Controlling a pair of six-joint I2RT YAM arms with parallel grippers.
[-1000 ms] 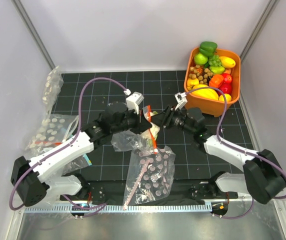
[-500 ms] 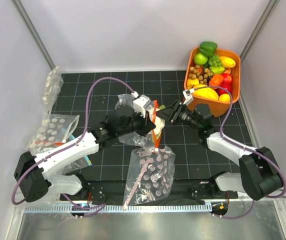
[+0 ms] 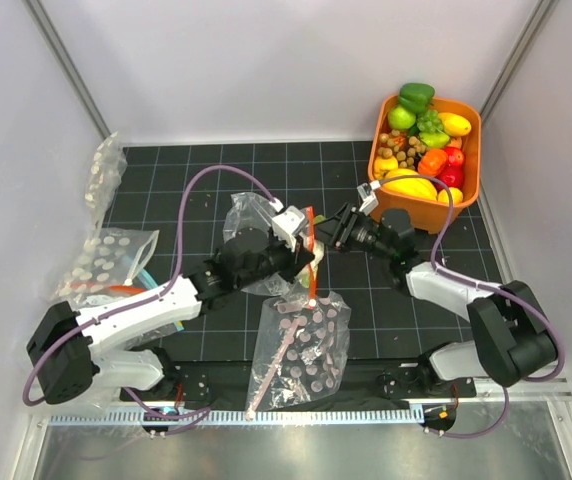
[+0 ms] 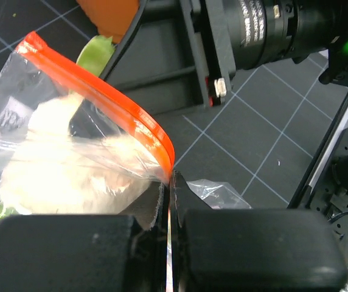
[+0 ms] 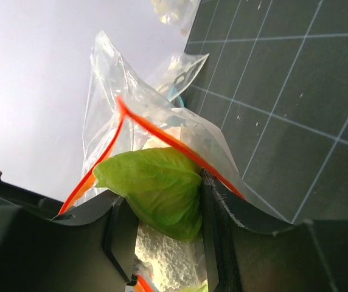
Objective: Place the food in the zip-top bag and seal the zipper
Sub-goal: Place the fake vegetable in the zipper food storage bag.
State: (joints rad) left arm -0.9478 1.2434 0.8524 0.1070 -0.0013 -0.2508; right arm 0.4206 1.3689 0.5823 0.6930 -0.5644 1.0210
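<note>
Lab robot cell, white walls (image 3: 266, 70), gridded mat (image 3: 198, 165)

We see bright, even overhead light in the top view, only soft shadows on the dark worktop (image 3: 296, 165). Left wrist: fingers (image 4: 70, 249) close-up, blurred, dark. Right wrist: background wall (image 5: 28, 73) washed out pale, highlights on the zip-top bag (image 5: 110, 79).

An orange bin (image 3: 416, 212) stands at the far right of the black gridded mat (image 3: 196, 170). It is heaped with toy produce (image 3: 413, 186), with a green toy pepper (image 3: 416, 95) at its far rim. A pink-dotted clear bag (image 3: 301, 350) lies in the middle toward the near edge. At the left lies a white-dotted bag (image 3: 106, 258), and a second clear bag (image 3: 104, 172) lies farther back.
</note>
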